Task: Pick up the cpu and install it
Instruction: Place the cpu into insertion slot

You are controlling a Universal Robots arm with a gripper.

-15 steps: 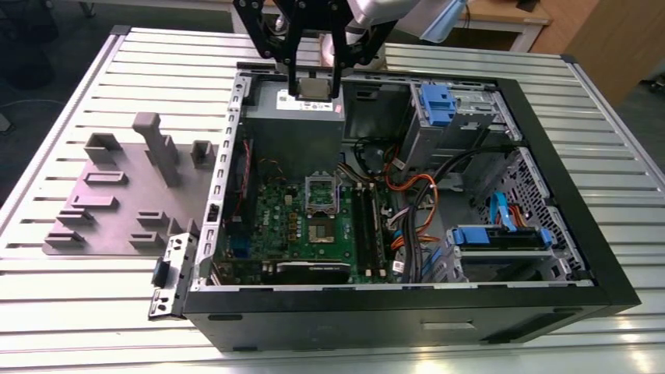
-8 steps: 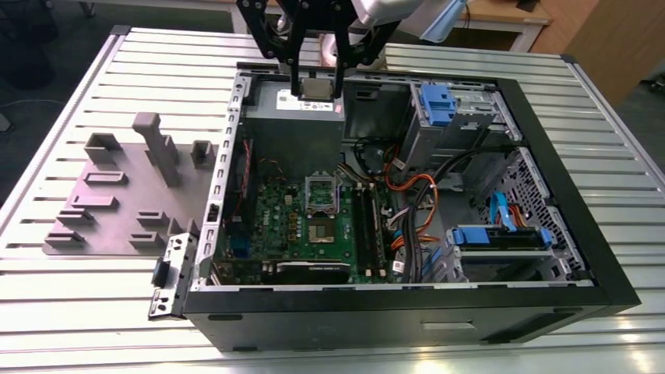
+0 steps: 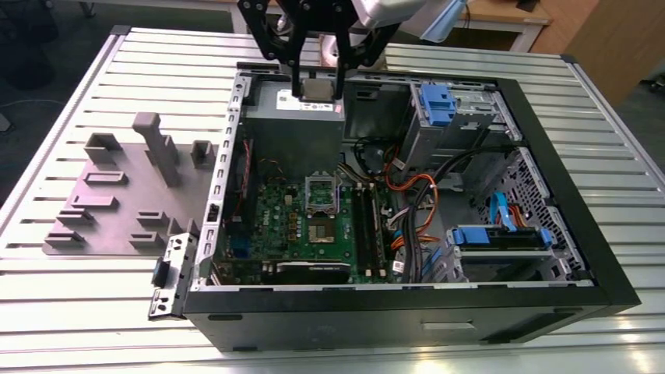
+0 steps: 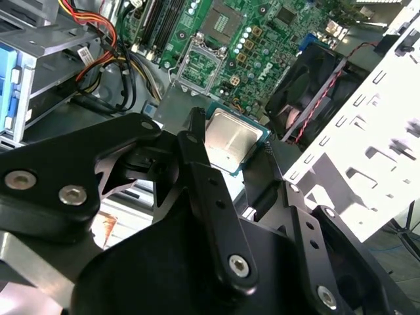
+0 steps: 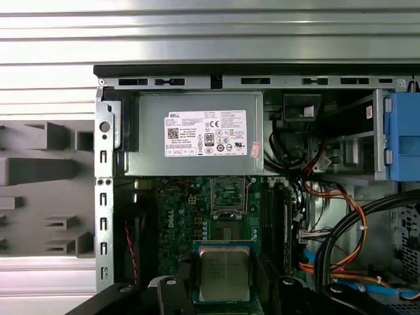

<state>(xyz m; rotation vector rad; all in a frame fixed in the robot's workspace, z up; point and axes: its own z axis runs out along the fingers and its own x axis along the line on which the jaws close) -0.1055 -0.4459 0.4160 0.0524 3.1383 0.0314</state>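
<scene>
Black linked fingers of the gripper (image 4: 233, 152) are seen closest, clamped on two opposite edges of the cpu (image 4: 231, 139), a small flat square chip with a shiny silver-grey top and a thin darker rim. In the exterior view, the cpu (image 3: 317, 87) is held at twelve o'clock of the open black computer case (image 3: 416, 319), above the grey metal power supply box with a white label (image 5: 197, 134). The hinged silver socket frame (image 3: 320, 191) on the green motherboard (image 3: 272, 222) is found toward six o'clock from the chip, well apart. By judgement, the carry is best done with the chip kept level, squared to that frame, and clear of the orange cables (image 3: 410, 187).
</scene>
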